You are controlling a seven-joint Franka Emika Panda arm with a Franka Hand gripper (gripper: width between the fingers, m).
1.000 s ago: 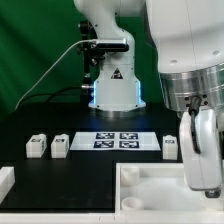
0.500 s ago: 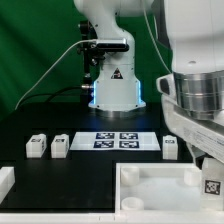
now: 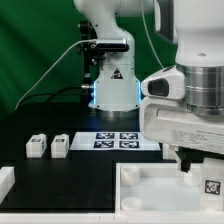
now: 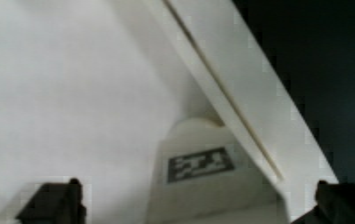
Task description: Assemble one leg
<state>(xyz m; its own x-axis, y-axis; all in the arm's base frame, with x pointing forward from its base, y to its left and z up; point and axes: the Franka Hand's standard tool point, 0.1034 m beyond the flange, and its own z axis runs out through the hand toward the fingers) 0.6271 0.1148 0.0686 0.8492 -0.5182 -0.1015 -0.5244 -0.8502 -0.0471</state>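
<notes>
Moved: gripper [image 4: 195,200] has shifted slightly sideways, over the tray [image 3: 150,180].
Jaws: wide open, empty.
Progress: leg [image 4: 200,160] ungrasped, assembly pending.

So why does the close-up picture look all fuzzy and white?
In the wrist view, the large white piece fills most of the frame and sits so near the lens that it blurs; the tag is smeared, and the fingertips are dark blobs. In the exterior view, the arm's wrist looms big and soft up front, while the marker board behind looks sharper.
</notes>
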